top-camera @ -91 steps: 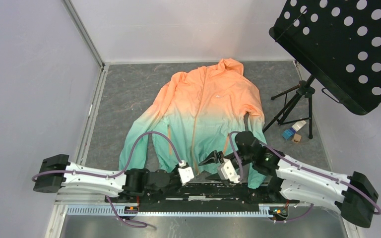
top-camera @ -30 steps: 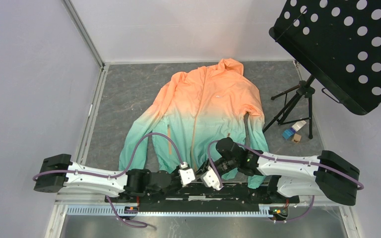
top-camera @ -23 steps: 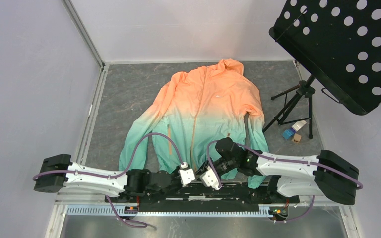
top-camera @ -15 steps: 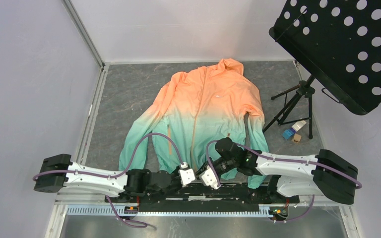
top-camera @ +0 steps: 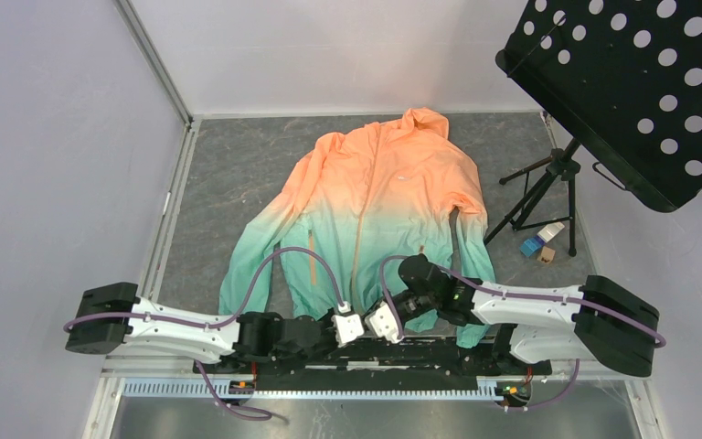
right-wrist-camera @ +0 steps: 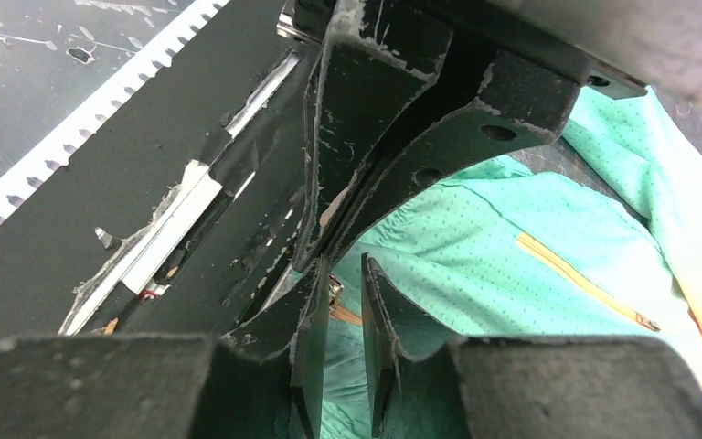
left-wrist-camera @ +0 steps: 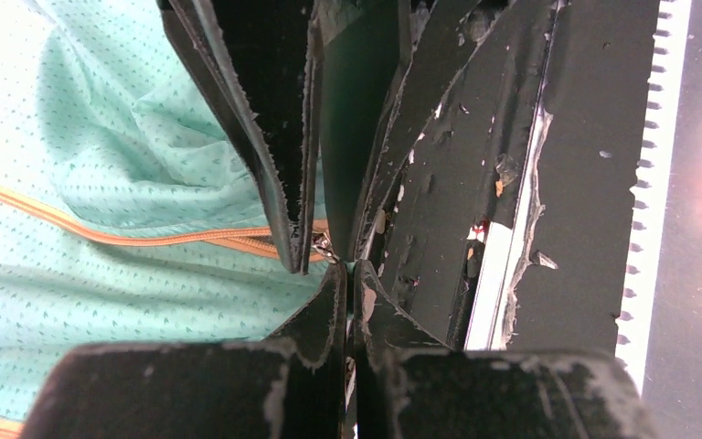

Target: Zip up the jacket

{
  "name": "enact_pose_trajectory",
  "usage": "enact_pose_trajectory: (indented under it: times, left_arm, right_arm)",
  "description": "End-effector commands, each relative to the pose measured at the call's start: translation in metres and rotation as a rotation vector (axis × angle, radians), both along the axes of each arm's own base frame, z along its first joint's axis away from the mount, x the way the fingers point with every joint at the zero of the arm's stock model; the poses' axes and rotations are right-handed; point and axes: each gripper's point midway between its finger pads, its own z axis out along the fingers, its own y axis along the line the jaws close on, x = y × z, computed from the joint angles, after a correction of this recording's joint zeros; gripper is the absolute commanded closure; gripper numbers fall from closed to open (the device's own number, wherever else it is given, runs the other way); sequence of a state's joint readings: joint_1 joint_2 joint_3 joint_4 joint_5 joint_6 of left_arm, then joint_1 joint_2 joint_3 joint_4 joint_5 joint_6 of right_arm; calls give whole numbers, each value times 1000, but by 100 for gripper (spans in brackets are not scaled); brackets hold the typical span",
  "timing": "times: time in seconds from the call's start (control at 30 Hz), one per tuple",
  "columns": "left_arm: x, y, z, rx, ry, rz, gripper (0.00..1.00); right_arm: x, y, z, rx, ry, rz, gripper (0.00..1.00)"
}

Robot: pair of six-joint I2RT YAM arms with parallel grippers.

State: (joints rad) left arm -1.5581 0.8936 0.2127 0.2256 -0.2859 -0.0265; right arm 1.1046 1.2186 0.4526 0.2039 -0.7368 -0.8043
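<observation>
The jacket (top-camera: 375,192) lies flat on the grey mat, orange above and mint-green below, with the orange centre zipper (left-wrist-camera: 128,236) running to the near hem. My left gripper (top-camera: 356,326) sits at the hem's middle. In the left wrist view it (left-wrist-camera: 348,267) is shut, pinching a sliver of mint fabric just beside the metal zipper slider (left-wrist-camera: 322,245). My right gripper (top-camera: 373,322) meets it from the other side. In the right wrist view it (right-wrist-camera: 345,267) is narrowly open, with the slider (right-wrist-camera: 335,291) between its fingers.
A black perforated music stand (top-camera: 622,82) on a tripod (top-camera: 539,192) stands at the right, with small boxes (top-camera: 539,245) at its foot. The black base rail (top-camera: 393,352) runs right below the hem and also shows in the left wrist view (left-wrist-camera: 558,137). Walls close the left and back.
The right arm has come down lower at the hem's middle, closing on the left gripper. The left gripper has barely moved. The jacket has not shifted.
</observation>
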Motion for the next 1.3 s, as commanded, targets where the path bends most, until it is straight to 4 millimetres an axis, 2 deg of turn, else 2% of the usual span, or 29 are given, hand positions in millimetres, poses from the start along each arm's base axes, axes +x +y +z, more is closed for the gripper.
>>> enact_pose_trajectory:
  times: [0.0,0.1,0.43,0.97,1.1,1.17,1.27]
  left_arm:
    - [-5,-16,22,-63,-6,-30,98]
    - [-4,-15,25,-78,-10,-26,98]
    - [-4,-15,26,-79,-7,-27,98]
    - [-5,-14,27,-87,-5,-28,98]
    - [-4,-14,27,-91,-3,-26,98]
    - [-4,-14,27,-90,-3,-25,98]
    - [-4,-14,25,-81,-5,-23,98]
  right_arm:
    - [0,3,10,55,8,-21,78]
    - [-1,1,5,33,6,-10,82]
    - [1,0,-2,26,-19,-10,79]
    - [-3,3,-7,11,-37,48,81]
    - [0,4,-6,18,-47,36,88]
    - [1,4,-4,31,-41,16,98]
    - [9,6,2,63,4,-84,100]
